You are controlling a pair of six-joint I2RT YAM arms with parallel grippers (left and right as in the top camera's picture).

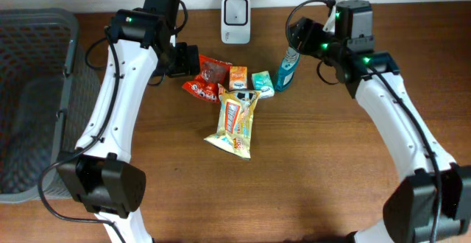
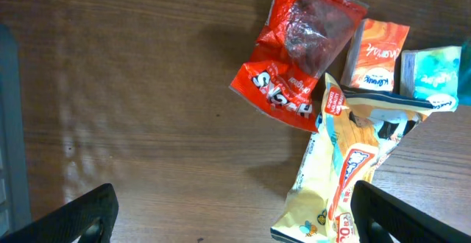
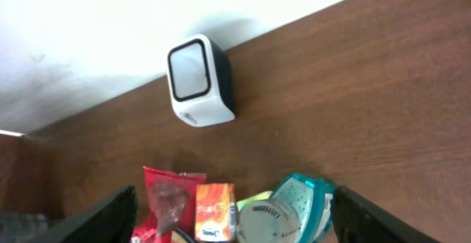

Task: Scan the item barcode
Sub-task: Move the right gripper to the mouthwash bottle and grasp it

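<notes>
Teal plastic bottle (image 3: 288, 208) within the released right hand (image 3: 232, 208); crinkly foil packets (image 2: 294, 51) under the released left hand (image 2: 232, 199).

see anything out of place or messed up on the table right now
Nothing looks spilled or broken. The only untidy thing is the yellow snack bag: it lies crumpled and slanted, its top pushed up against the orange pack and teal pack.

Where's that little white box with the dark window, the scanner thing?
The white barcode scanner stands at the far edge of the table, near the middle in the overhead view, just beyond the red snack packet and orange carton.
</notes>
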